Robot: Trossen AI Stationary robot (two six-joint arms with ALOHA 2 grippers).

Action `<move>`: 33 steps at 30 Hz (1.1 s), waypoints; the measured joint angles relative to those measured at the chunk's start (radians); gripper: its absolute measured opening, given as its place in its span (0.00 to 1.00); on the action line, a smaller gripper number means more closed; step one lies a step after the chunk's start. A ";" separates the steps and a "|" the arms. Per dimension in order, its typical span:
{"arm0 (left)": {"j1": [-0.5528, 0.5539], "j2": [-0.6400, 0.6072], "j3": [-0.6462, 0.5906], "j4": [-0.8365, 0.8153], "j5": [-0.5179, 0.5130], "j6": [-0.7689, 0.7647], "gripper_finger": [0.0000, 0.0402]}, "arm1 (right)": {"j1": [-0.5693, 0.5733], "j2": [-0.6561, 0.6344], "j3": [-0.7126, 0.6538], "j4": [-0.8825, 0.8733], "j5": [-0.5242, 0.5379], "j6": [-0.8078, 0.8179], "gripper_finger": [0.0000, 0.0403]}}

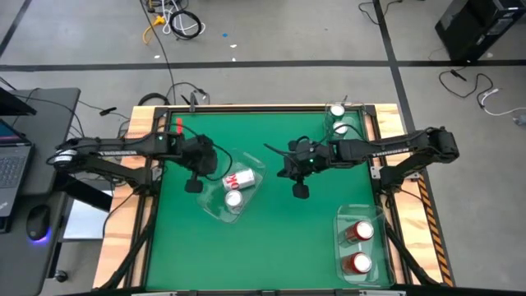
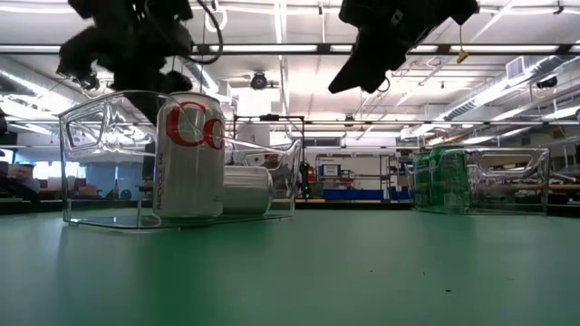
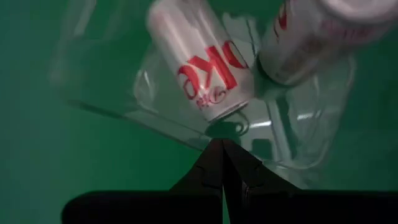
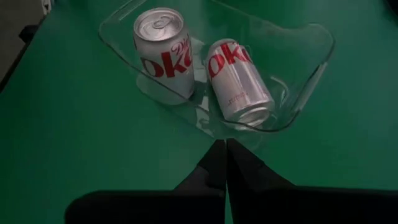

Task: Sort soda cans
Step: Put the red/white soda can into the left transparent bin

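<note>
Overhead, three clear trays sit on the green table (image 1: 271,247). At centre, the middle tray (image 1: 246,193) holds two silver cans: one upright (image 1: 234,199), one lying on its side (image 1: 240,178) just beside it toward 12 o'clock. From the right wrist camera the upright can (image 4: 158,46) and the toppled can (image 4: 238,81) are nearly touching inside that tray (image 4: 311,68). At 1 o'clock, the far tray (image 1: 349,136) holds two green cans (image 1: 338,110), (image 1: 340,128). At 5 o'clock, the near tray (image 1: 341,222) holds two red cans (image 1: 362,231), (image 1: 359,263).

Left gripper (image 1: 194,187) hangs above the table just at 9 o'clock of the middle tray, fingers clenched together, grasping nothing. Right gripper (image 1: 301,191) hovers at 3 o'clock of that tray, apart from it, also clenched on nothing. In the low camera both hang well above the table.
</note>
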 joint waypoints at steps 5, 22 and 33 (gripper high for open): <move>-0.016 0.062 -0.045 0.076 0.015 0.132 0.00 | 0.000 0.005 -0.013 0.011 0.000 0.003 0.00; -0.058 0.308 -0.011 0.162 -0.002 0.180 0.00 | -0.054 0.055 -0.012 0.115 0.108 0.089 0.00; -0.057 0.308 -0.006 0.211 0.026 0.135 0.00 | -0.107 0.224 -0.010 0.206 0.094 0.168 0.00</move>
